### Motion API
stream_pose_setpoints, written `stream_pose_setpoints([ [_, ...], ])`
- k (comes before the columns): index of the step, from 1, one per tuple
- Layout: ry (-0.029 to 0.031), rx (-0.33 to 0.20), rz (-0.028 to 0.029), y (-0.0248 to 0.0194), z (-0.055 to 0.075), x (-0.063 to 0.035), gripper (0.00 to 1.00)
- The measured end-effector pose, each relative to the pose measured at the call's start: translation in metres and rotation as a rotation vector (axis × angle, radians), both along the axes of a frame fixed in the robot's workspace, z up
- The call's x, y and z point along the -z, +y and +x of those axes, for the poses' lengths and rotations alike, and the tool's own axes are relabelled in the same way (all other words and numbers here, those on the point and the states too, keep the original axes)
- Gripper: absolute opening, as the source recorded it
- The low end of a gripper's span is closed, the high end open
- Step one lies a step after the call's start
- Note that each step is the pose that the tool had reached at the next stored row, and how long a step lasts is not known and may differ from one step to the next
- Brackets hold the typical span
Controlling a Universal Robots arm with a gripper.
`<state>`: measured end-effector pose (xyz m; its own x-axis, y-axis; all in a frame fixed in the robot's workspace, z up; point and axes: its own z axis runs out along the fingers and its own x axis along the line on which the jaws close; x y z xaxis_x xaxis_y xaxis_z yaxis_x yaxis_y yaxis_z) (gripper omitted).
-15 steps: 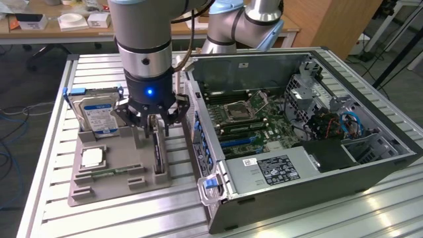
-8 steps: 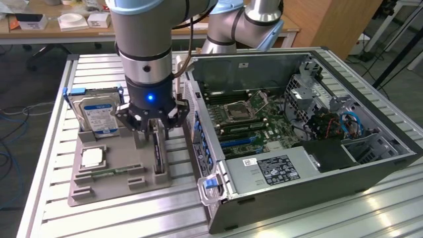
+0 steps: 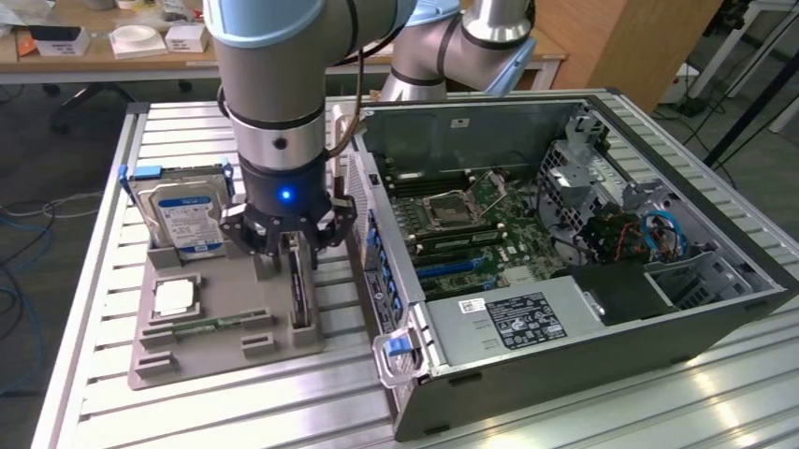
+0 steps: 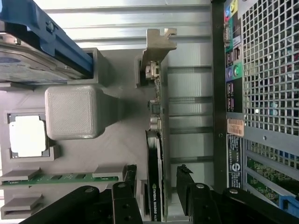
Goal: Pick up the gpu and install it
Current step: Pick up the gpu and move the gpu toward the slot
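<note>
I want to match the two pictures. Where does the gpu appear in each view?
Exterior view: the gpu stands on edge in the gray tray, directly under the hand.
Wrist view: the gpu, edge-on, runs between the hand's fingers, beside the computer case.
Shared landmark: the hard drive in its blue frame.

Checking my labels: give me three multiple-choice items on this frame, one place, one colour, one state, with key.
1. Where is the gpu? A) in the computer; B) flat on the table; C) on edge in the grey holder.
2. The hard drive's carrier is: A) blue; B) red; C) yellow.
3. The gripper is: A) shut on the hard drive; B) open astride the gpu; C) shut, empty.
Key: C, it stands in the holder's slot; A, blue frame around the drive; B, gaps show beside the card.
</note>
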<state>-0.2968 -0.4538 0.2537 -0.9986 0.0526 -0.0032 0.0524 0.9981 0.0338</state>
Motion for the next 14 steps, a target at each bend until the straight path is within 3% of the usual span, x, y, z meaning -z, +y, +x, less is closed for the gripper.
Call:
stream_pose_setpoints([
  [6, 0.0009, -0.003, 0.0087, -0.0002, 0.000, 0.0070, 0.47],
  [14, 0.0010, -0.003, 0.0103, -0.0035, 0.000, 0.0162, 0.47],
])
